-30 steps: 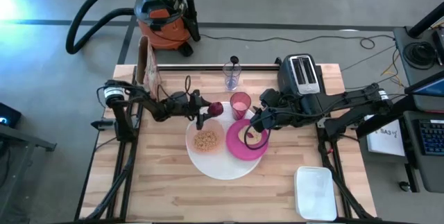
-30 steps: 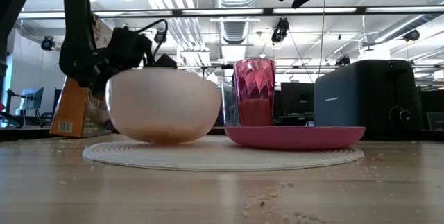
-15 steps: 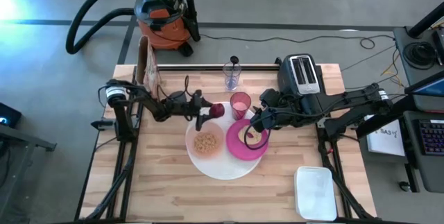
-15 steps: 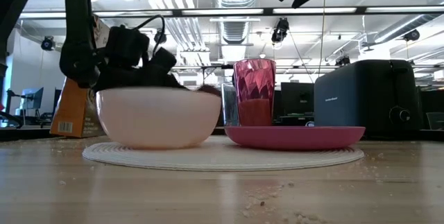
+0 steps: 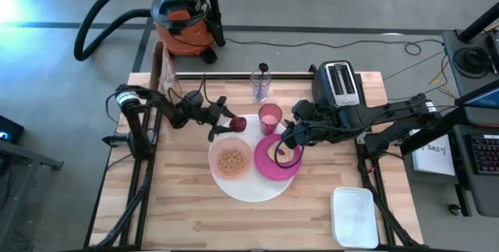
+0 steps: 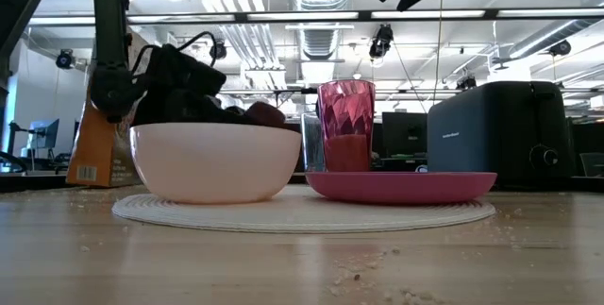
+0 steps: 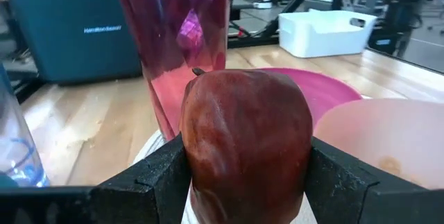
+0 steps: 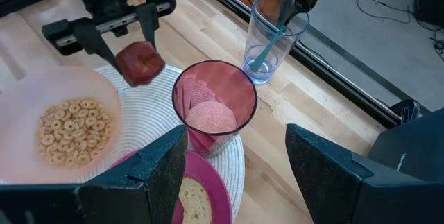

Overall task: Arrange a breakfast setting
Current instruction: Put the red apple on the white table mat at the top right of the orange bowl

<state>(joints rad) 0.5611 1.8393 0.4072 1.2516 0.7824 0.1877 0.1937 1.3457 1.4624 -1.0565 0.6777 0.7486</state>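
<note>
Six pieces make up your breakfast setting, grouped at mid-table. The large white round placemat [image 5: 248, 182] lies flat on the wood. On its left part sits the pale pink bowl [image 5: 231, 159], holding ring cereal [image 8: 73, 130]. The magenta plate [image 5: 274, 162] overlaps the white placemat's right edge and carries a slice of toast [image 8: 189, 209]. The translucent pink cup [image 5: 270, 116] stands upright at the white placemat's far rim, just behind the magenta plate. The clear glass [image 5: 260, 85] stands farther back, apart from the cup, with the teal-handled spoon [image 8: 267, 46] leaning inside it.

Your left gripper [image 5: 221, 124] is clamped on a dark red apple [image 7: 246, 137], one finger on each side. It holds the fruit in the air over the white placemat's far-left rim, between bowl and cup, near both.

Your right gripper [image 5: 285, 136] hangs over the magenta plate with its fingers spread wide and nothing between them.

Around the set you have a dark toaster [image 5: 338, 84] at the far right, a cereal box [image 6: 97, 144] at the far left, a white bin [image 5: 355, 217] at the near right corner, and crumbs [image 6: 363, 275] on the near tabletop. An orange-and-black shop vacuum [image 5: 183, 18] stands on the floor beyond the table.
</note>
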